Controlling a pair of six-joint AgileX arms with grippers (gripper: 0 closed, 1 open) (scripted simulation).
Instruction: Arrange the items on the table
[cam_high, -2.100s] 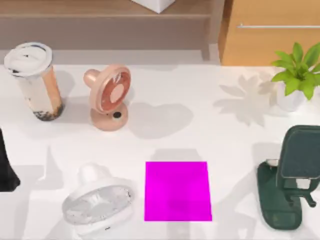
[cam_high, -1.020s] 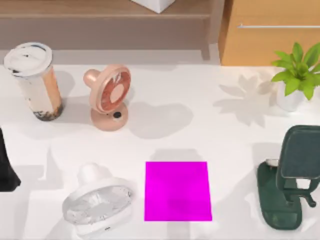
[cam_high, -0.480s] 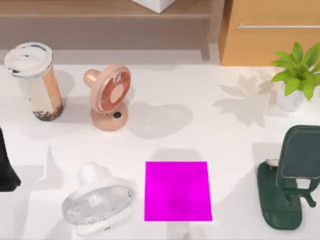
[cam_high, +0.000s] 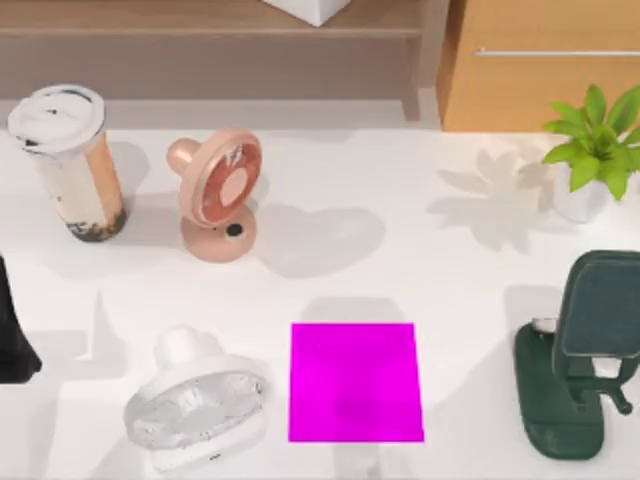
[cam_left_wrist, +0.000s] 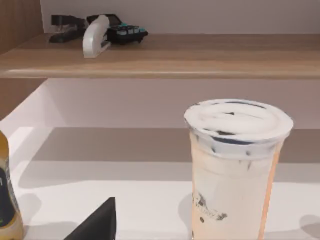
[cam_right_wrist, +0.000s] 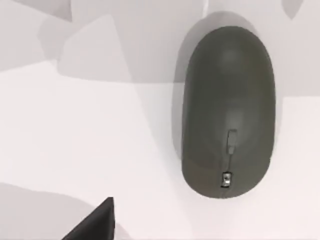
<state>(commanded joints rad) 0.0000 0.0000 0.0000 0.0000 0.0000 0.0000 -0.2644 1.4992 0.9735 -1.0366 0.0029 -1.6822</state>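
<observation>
The tall drink cup (cam_high: 68, 160) with its white lid stands upright at the table's (cam_high: 430, 270) back left; the left wrist view faces it close up (cam_left_wrist: 235, 165). A dark part of my left gripper (cam_high: 12, 335) sits at the left edge, in front of the cup, and shows as a black wedge (cam_left_wrist: 100, 222) low in the wrist view. The dark grey oval mouse (cam_right_wrist: 227, 110) lies flat on the white tabletop directly under the right wrist camera, with a black wedge of my right gripper (cam_right_wrist: 97, 222) beside it and apart from it.
A pink fan (cam_high: 215, 195) stands right of the cup, and a white fan (cam_high: 200, 405) lies at the front left. A magenta mat (cam_high: 355, 382) sits front centre, a dark green stand (cam_high: 575, 360) front right, a potted plant (cam_high: 600, 150) back right. A yellow bottle (cam_left_wrist: 7, 200) is nearby.
</observation>
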